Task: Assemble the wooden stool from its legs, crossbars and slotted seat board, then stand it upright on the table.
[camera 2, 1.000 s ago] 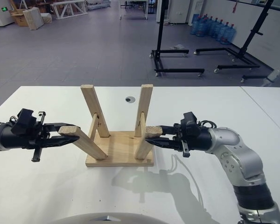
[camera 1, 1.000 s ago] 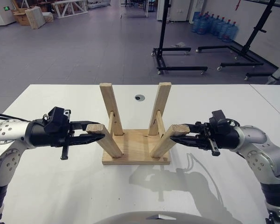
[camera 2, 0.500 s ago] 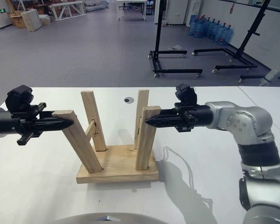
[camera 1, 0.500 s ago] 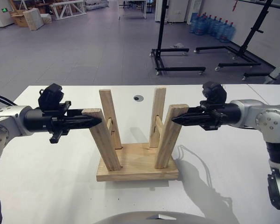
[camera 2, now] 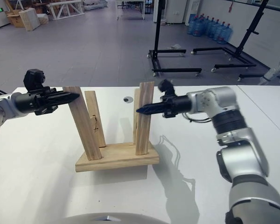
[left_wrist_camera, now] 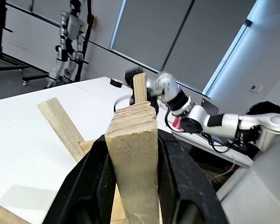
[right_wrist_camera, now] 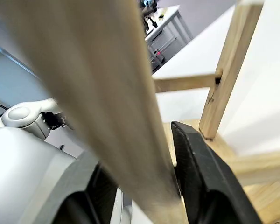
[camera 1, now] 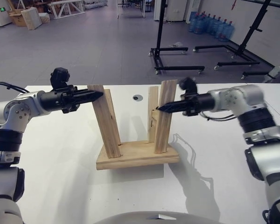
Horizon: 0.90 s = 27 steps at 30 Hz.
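Note:
The wooden stool stands upside down, its seat board (camera 1: 137, 157) on the white table and its legs pointing up. My left gripper (camera 1: 99, 94) is shut on the top end of the near left leg (camera 1: 106, 122). In the left wrist view, the black fingers (left_wrist_camera: 90, 179) clamp that leg (left_wrist_camera: 133, 154) from both sides. My right gripper (camera 1: 161, 108) is shut on the near right leg (camera 1: 163, 116), well below its top end, as the right wrist view also shows with its finger (right_wrist_camera: 196, 163) against the leg (right_wrist_camera: 107, 93). A crossbar (right_wrist_camera: 184, 83) joins each near leg to the far leg behind it.
A small round grommet (camera 1: 138, 98) sits in the table behind the stool. Bare white tabletop lies on every side of the seat board. Black wheeled racks (camera 1: 179, 46) stand on the floor beyond the table's far edge.
Both grippers, still shut on the near legs, have risen and moved toward the table's far side. The near legs now stand much steeper, and the stool has tipped with them.

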Motion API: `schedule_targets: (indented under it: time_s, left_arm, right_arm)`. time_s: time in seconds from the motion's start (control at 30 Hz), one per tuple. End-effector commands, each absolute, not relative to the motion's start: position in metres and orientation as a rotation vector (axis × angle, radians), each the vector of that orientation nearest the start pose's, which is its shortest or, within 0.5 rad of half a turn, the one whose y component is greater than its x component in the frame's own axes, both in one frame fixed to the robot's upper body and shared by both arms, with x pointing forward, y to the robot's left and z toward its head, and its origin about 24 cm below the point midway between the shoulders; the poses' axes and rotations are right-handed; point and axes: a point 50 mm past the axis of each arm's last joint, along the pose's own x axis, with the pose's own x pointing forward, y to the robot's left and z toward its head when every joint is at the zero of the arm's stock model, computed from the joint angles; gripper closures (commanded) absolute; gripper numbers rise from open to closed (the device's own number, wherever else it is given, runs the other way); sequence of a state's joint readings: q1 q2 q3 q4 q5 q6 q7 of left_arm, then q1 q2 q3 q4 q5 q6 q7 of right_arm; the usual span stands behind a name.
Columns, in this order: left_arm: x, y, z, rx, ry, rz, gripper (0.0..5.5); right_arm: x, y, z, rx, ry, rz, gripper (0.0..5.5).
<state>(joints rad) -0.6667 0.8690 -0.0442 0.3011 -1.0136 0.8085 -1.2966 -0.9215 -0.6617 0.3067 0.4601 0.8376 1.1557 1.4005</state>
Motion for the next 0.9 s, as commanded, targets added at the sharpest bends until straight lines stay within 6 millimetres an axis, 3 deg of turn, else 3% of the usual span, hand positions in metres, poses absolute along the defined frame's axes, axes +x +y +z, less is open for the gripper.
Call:
schedule_targets:
  time_s: [0.03, 0.2, 0.3, 0.57, 0.7, 0.77, 0.83, 0.9]
  left_arm:
    - [0.312, 0.247, 0.114, -0.264, 0.650, -0.982, 3.79]
    - [0.328, 0.260, 0.113, -0.218, 0.631, -0.882, 2.87]
    - [0.333, 0.264, 0.119, -0.215, 0.605, -0.888, 2.82]
    - [0.344, 0.268, 0.150, -0.233, 0.445, -0.875, 2.82]
    - [0.341, 0.272, 0.181, -0.326, 0.266, -0.903, 2.82]
    - [0.334, 0.273, 0.185, -0.338, 0.237, -0.926, 2.82]
    - [0.323, 0.283, 0.187, -0.274, 0.199, -0.891, 2.82]
    - [0.309, 0.300, 0.187, -0.089, 0.173, -0.820, 2.82]
  right_arm:
    - [0.336, -0.149, 0.156, 0.487, 0.820, 1.385, 3.03]
    - [0.353, -0.157, 0.157, 0.478, 0.725, 1.303, 1.99]
    - [0.358, -0.170, 0.158, 0.478, 0.668, 1.253, 1.33]
    - [0.349, -0.205, 0.156, 0.502, 0.525, 1.194, 1.33]
    - [0.328, -0.225, 0.156, 0.531, 0.395, 1.183, 1.33]
    - [0.312, -0.230, 0.153, 0.540, 0.347, 1.180, 1.33]
    - [0.289, -0.230, 0.140, 0.433, 0.315, 1.172, 1.33]
    - [0.271, -0.226, 0.130, 0.317, 0.264, 1.152, 1.33]
